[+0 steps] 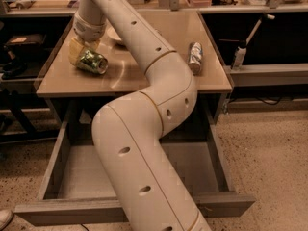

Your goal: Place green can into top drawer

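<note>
While the wide, shallow grey top drawer [77, 177] stands pulled out beneath the table, the two-finger gripper [82, 55] sits over the rear left part of the tan rectangular table top [67, 83]. It hangs from a thick, cream-coloured jointed arm [139, 148], which rises from the bottom edge of the camera view. The arm bends over the drawer and then reaches back and to the left across the table.

The gripper's yellowish fingers [73, 49] are closed around a small aluminium green can [92, 61] with dark green and white patterned sides. The green can is tilted, its silver end facing forward and to the right, low over the table's left side. Whether it touches the surface or hangs just above it cannot be told. It is above the table and well apart from the drawer.

The drawer shows a scuffed grey bottom, low side walls and a flat front panel; the arm covers much of its middle.

Behind the gripper a pale round dish [114, 33] lies on the table, partly hidden by the arm. A silver-white drink can [195, 57] lies on its side near the table's right edge, far from the green can. To the right of the table a white bottle [239, 57] with a dark top stands on a grey shelf [269, 73]. The floor [264, 153] is speckled beige.
</note>
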{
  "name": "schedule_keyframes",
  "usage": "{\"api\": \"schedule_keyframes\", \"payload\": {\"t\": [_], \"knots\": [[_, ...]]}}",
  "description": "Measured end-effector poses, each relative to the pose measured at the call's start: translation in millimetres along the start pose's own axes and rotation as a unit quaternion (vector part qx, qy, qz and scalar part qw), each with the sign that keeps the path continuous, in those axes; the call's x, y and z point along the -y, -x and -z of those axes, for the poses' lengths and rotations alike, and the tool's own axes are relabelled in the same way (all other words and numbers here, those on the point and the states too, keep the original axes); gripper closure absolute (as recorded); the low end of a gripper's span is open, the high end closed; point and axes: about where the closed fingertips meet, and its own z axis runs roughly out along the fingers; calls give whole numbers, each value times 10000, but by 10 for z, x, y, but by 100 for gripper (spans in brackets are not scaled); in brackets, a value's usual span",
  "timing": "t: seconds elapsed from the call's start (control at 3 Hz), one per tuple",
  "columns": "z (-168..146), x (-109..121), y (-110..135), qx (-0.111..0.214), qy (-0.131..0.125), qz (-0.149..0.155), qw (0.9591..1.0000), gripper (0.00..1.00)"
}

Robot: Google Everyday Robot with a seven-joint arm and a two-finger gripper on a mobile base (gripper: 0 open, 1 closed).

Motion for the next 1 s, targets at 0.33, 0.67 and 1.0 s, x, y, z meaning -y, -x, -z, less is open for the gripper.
{"api": "schedule_keyframes", "payload": {"t": [0.33,0.67,1.0], "knots": [[87,-8,5,62,-14,114,9999,100],[224,-34,-139,-30,33,82,10000,100],[395,-94,-376,-118,68,-98,9999,100]]}}
